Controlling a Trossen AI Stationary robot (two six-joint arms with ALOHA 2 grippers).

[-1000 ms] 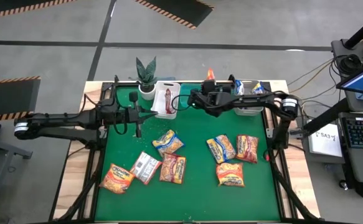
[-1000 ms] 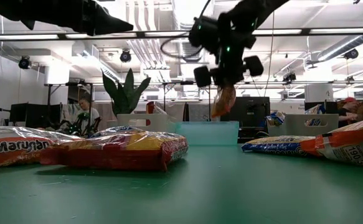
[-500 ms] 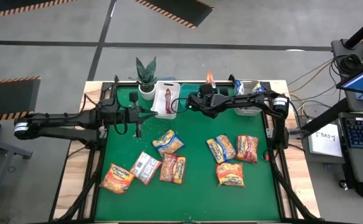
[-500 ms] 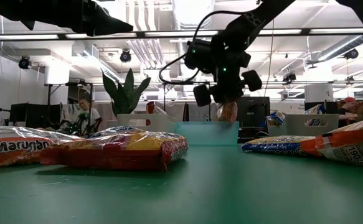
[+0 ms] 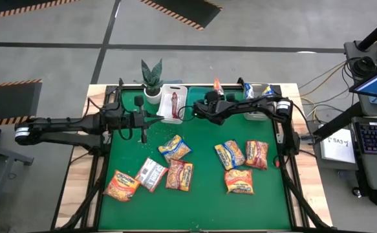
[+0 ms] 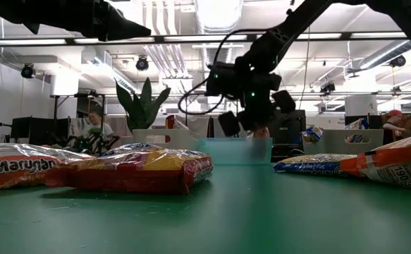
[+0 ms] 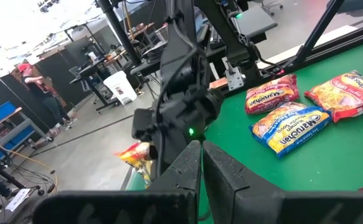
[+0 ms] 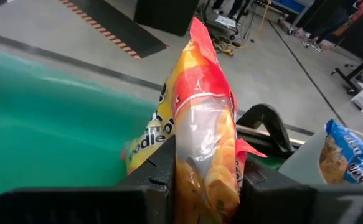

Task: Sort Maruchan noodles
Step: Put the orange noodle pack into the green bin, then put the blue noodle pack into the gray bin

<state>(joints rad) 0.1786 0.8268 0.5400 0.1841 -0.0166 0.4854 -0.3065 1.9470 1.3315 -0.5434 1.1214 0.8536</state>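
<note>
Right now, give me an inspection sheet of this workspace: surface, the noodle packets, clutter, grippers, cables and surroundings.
Surface: green mat on a wooden table.
Job's things: seven Maruchan noodle packets lie loose on the mat; one red packet in the white bin; blue-marked packets in the grey bin; an orange-yellow packet held over the teal bin.
Clutter: potted plant at the mat's far edge.
Grippers: right gripper shut on the orange-yellow packet at the far edge; left gripper shut, empty, above the mat.
Cables: bundles run along both arms and over the floor on the right.
Surroundings: laptop on a stand to the right; people at desks beyond.
</note>
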